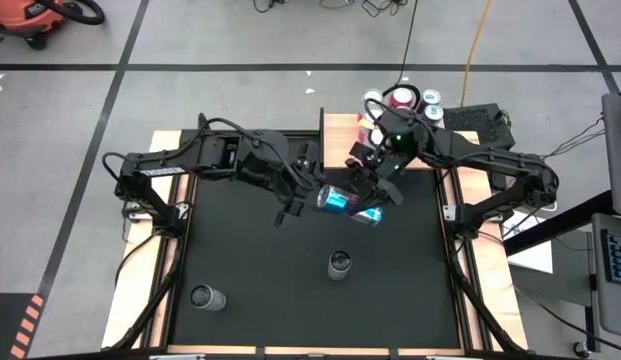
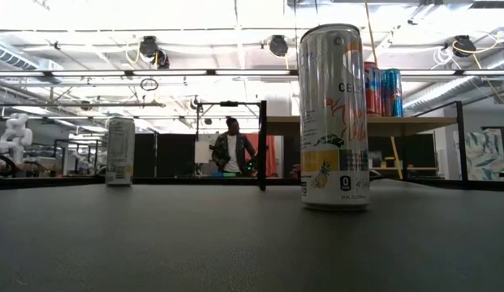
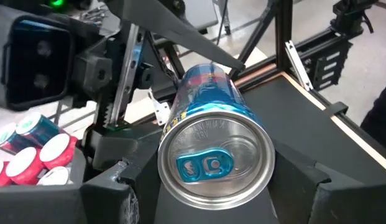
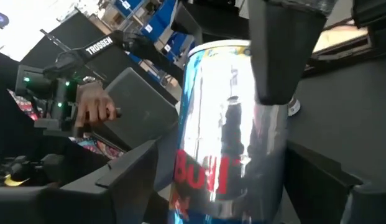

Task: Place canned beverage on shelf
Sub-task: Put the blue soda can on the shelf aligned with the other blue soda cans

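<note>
High view: the left end effector grips a blue-and-silver aluminium can lying on its side above the black worktop, at centre. The right end effector brackets the can's other end; whether it grips, I cannot tell. The light-wood shelf with upright cans sits at one o'clock.

Left wrist view: the can's top faces the camera between the fingers.

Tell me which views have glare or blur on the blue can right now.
Right wrist view: the blue can fills the frame, soft, with bright reflections washing out its side. Left wrist view: its top is sharp, mild sheen only. High view: the can is small, with a bright cyan glint. Low view: it is not visible; ceiling lights are blown out and the near can is backlit.
</note>
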Action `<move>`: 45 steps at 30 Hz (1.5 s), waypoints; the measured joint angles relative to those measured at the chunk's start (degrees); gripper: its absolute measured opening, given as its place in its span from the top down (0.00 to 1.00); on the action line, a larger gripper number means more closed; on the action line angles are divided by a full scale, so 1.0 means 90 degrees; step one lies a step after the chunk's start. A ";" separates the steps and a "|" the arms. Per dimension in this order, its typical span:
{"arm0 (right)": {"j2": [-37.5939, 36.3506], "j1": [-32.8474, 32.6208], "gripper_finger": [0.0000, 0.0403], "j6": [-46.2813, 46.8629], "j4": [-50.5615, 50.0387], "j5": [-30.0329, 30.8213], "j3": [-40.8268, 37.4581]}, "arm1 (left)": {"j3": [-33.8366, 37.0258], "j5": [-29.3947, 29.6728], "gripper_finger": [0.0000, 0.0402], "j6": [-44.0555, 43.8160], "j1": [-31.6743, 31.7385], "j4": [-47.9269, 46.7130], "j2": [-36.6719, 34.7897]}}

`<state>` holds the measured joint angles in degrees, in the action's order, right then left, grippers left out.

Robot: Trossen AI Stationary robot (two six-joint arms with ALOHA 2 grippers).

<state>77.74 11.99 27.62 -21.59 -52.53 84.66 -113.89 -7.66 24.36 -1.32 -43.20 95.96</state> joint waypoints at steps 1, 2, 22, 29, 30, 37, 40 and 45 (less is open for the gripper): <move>0.0017 -0.0022 0.27 0.0001 -0.0010 -0.0004 -0.0001 | 0.0000 0.0004 0.44 0.0002 -0.0007 -0.0005 0.0007; 0.0049 -0.0047 0.28 0.0000 0.0005 -0.0004 -0.0002 | 0.0002 0.0003 0.44 0.0002 -0.0010 -0.0012 0.0008; -0.0001 -0.0139 0.49 -0.0086 0.0040 -0.0022 -0.0002 | 0.0000 0.1412 0.16 -0.0603 -0.0451 0.0245 -0.0002; -0.0090 -0.0117 0.49 -0.0020 0.0319 0.0015 0.0007 | 0.0002 0.2163 0.05 -0.1819 -0.0549 0.0423 -0.0179; -0.0120 -0.0113 0.49 0.0060 0.0428 0.0025 0.0007 | -0.0011 0.2236 0.05 -0.2057 -0.0551 0.0432 -0.0224; -0.0139 0.0097 0.49 0.0807 0.1518 -0.0024 0.0001 | -0.0236 0.2871 0.04 -0.2864 -0.0698 0.0396 -0.0289; -0.0162 0.0248 0.49 0.1066 0.1863 0.0022 -0.0002 | -0.0236 0.3415 0.04 -0.3656 -0.0741 0.0415 -0.0382; -0.0345 0.0468 0.49 0.1192 0.1903 0.0100 -0.0002 | -0.0231 0.3837 0.04 -0.4780 -0.0733 0.0639 -0.0631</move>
<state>74.64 16.21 38.35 -4.46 -51.64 84.64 -115.96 26.88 -18.66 -7.92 -37.45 90.28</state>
